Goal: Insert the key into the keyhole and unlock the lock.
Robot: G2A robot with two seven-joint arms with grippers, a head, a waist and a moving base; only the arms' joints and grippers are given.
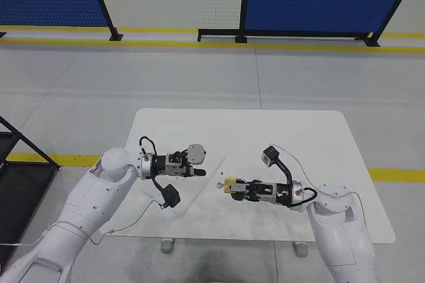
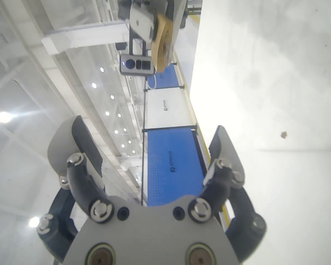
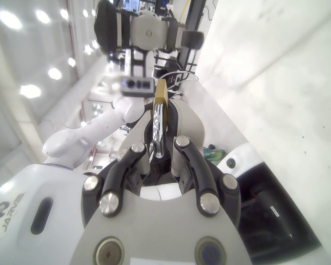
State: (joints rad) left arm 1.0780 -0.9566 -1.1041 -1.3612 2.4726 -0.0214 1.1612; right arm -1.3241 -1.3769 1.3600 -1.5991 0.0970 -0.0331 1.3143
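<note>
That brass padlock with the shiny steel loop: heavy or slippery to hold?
Likely heavy for its size: the brass padlock looks solid metal. Its mirror-polished loop, pinched in the right gripper, might slip or pivot. Probably stiff, not fragile.

Between my left end effector (image 1: 201, 162) and the lock (image 1: 229, 185) held by my right end effector (image 1: 236, 187) I see a narrow free gap above the tabletop (image 1: 283, 134). The lock blocks the straight way; the far side of the tabletop gives room for passing.

White rounded table (image 1: 326, 134), brass rectangular padlock (image 1: 230, 185) over the table's middle, clasped by right gripper (image 1: 236, 187), left gripper (image 1: 200, 163) near, facing it
</note>
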